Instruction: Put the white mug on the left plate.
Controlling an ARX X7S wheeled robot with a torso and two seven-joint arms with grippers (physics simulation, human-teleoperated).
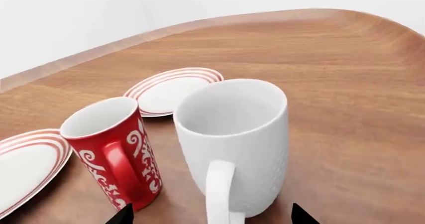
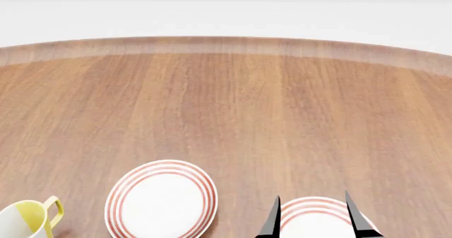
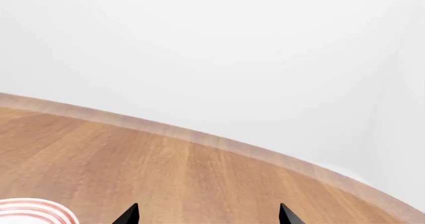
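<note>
Standing upright on the tabletop (image 1: pixel 345 84), the white mug (image 1: pixel 232 144) is framed by the spread, empty left pincer (image 1: pixel 211 215). The left plate (image 2: pixel 162 200) is seen at 7 o'clock; the right pincer (image 2: pixel 316 217) is likewise spread, empty.

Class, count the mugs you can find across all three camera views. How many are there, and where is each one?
3. The white mug and the red mug stand side by side in the left wrist view; the yellow-handled mug sits at the head view's lower left, beside the left plate. Others may be out of frame.
</note>
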